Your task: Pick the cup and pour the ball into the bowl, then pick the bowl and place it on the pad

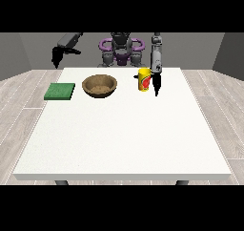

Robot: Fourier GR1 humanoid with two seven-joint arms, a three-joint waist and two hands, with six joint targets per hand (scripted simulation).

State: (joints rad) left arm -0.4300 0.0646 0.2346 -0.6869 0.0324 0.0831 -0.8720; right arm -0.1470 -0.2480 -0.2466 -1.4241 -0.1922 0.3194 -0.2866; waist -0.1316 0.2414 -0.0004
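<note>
A yellow cup [144,79] with a red label stands upright on the white table [124,130], right of the centre at the back. The ball inside it is not visible. The hand at the view's right [156,81] hangs just beside the cup's right side, fingers pointing down and straight; whether it touches the cup I cannot tell. A brown wooden bowl [99,86] sits left of the cup. Further left lies the flat green pad [60,91]. The hand at the view's left [56,57] is raised off the table's back left corner, holding nothing.
The robot's torso [121,51] stands behind the table's far edge. Grey wood floor surrounds the table. The table's front half stretches bare towards the camera.
</note>
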